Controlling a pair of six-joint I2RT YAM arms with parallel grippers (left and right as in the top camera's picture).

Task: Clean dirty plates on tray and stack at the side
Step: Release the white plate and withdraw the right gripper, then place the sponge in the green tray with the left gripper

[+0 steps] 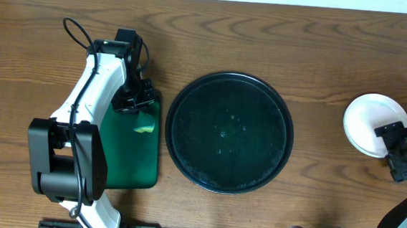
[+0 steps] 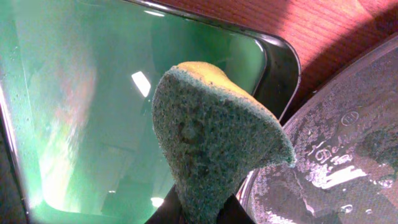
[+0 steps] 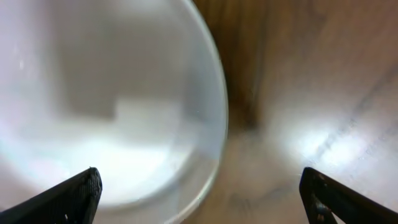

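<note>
At the middle of the table (image 1: 266,39) the round black tray (image 1: 172,119) is seen, its dark floor speckled with water droplets. Just beside its left rim a green tray (image 1: 125,162) is laid, rectangular and smaller, with its glossy floor reflecting the light. The left gripper (image 1: 137,111) is held over the upper right part of the green tray and is clenched on a sponge (image 1: 143,128), which is pinched at its lower end; in the left wrist view the sponge (image 2: 211,137) is shown bent into a hood, its coarse green face turned to the camera and a yellow layer visible along its top edge, with the green tray (image 2: 74,93) behind it and the wet black tray (image 2: 348,143) at the right. A white plate (image 1: 368,120) is set on the table near the right edge, well apart from the black tray, and no smears are made out on it; whether other plates lie under it cannot be told. The right gripper (image 1: 400,151) is placed at the plate's lower right side with its fingers spread wide and nothing grasped between them. In the blurred right wrist view the plate (image 3: 112,93) is seen below and to the left of the released fingers (image 3: 78,193), with bare wood at the right.
</note>
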